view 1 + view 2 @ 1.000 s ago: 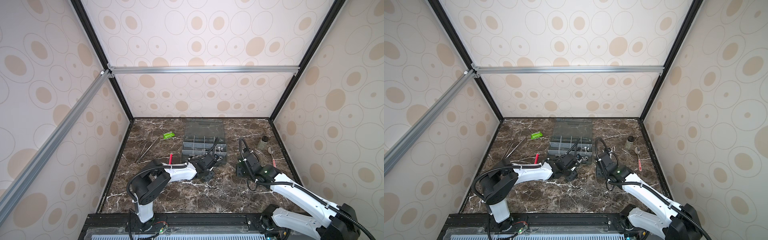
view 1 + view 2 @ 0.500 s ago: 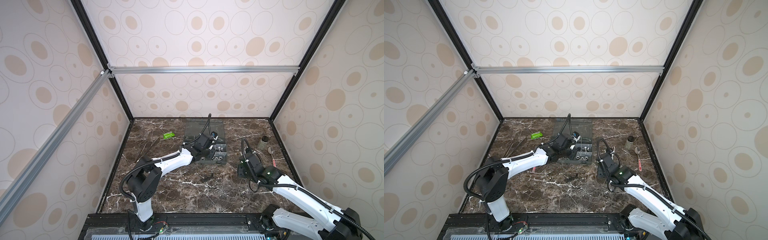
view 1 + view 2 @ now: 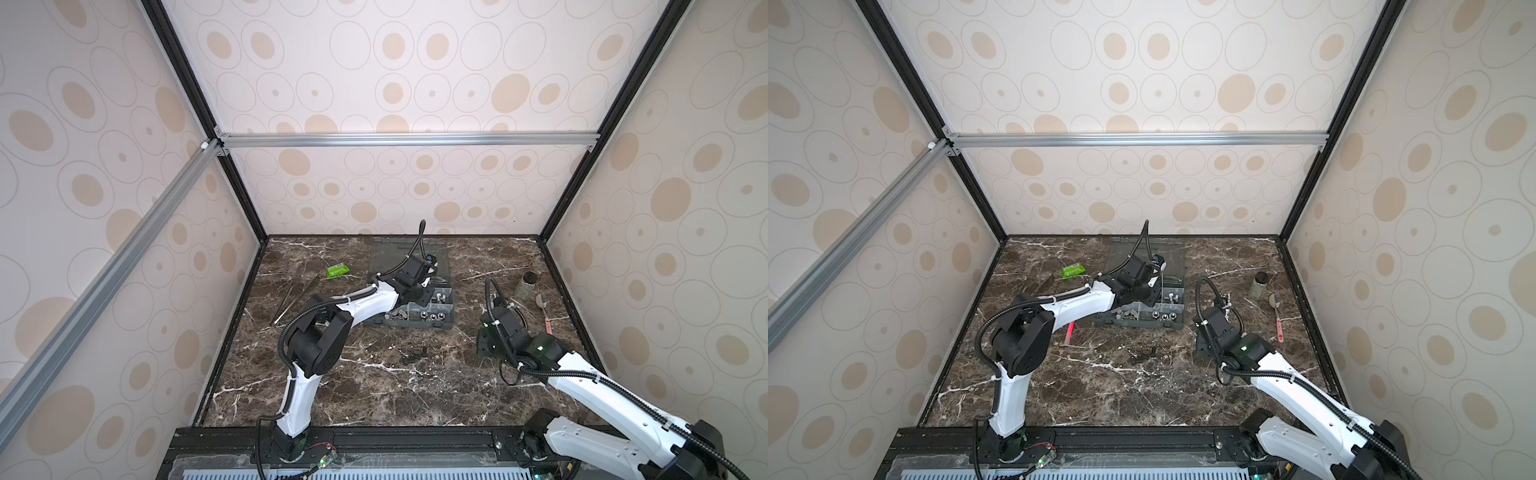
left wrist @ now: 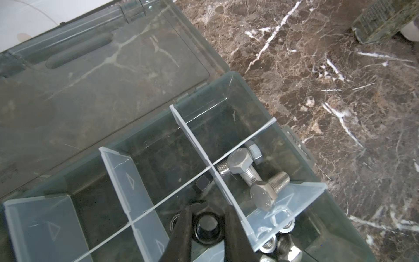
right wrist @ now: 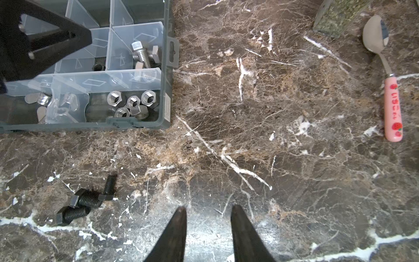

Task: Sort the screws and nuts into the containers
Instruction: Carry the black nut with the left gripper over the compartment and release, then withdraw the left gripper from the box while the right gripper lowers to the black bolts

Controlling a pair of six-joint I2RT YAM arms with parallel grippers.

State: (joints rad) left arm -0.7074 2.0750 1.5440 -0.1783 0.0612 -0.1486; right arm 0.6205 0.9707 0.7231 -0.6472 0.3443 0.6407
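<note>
I have 1 black screw (image 4: 206,227) clamped in the left gripper (image 4: 208,214) over the containers (image 4: 123,174) and should release it next, while the right gripper (image 5: 208,209) sits empty, jaws apart.

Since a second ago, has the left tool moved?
Yes: the left tool, gripping a black screw, went from marble tabletop to over the grey translucent plastic organiser box.

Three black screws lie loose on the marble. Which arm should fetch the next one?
Right. The right gripper is open and empty, close to the loose black screws; the left gripper is over the organiser box, shut on a black screw.
</note>
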